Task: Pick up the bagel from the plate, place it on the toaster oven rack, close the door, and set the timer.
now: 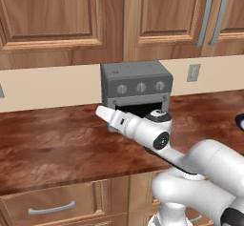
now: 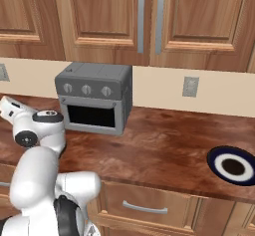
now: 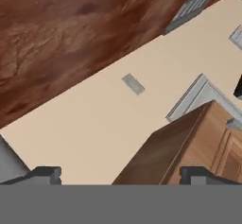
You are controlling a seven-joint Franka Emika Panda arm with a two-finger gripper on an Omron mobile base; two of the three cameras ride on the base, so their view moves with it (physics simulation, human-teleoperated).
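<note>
The grey toaster oven (image 1: 136,87) (image 2: 94,98) stands against the back wall with three knobs across its top. In the right base view its door (image 2: 92,115) stands upright against the front, its glass dark. The rack is hidden behind it. The dark blue plate (image 2: 215,166) lies far right on the counter, and its rim shows at the frame edge (image 1: 240,121). I see no bagel on it; the bagel is hidden. My gripper (image 3: 122,176) is open with nothing between its fingertips, facing the beige wall. The hand (image 1: 106,114) (image 2: 9,105) hangs left of the oven's front.
Brown wooden counter (image 2: 164,145) runs along the wall. Upper cabinets (image 1: 62,15) hang above the oven. Wall outlets (image 1: 193,72) (image 2: 190,86) (image 3: 133,83) sit on the beige backsplash. Drawers (image 1: 50,206) lie below the counter edge. A wooden cabinet side (image 3: 189,147) is close to the hand.
</note>
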